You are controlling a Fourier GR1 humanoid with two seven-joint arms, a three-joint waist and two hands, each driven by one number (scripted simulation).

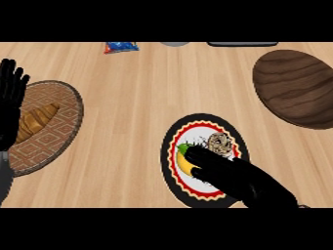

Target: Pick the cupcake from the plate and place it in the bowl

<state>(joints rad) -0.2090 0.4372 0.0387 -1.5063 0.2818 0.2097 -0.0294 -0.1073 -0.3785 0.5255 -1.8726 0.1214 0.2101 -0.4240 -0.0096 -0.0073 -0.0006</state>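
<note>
A round plate (197, 122) with a black rim and a red and white pattern lies on the counter at lower middle. On it stands the cupcake (219, 142), brownish with a speckled top, next to a yellow and green item (182, 155). My right hand (234, 172) lies over the plate with its fingers at the cupcake's near side, partly hiding it; whether they are curled on it is hidden. The dark wooden bowl (302, 88) sits at upper right. My left hand (2, 108) rests open at the left edge, fingers up.
A woven patterned plate (59, 128) holding a bread loaf (37, 119) lies at left under my left hand. A blue packet (120, 47), a grey item (174, 43) and a dark item (242, 44) sit along the far edge.
</note>
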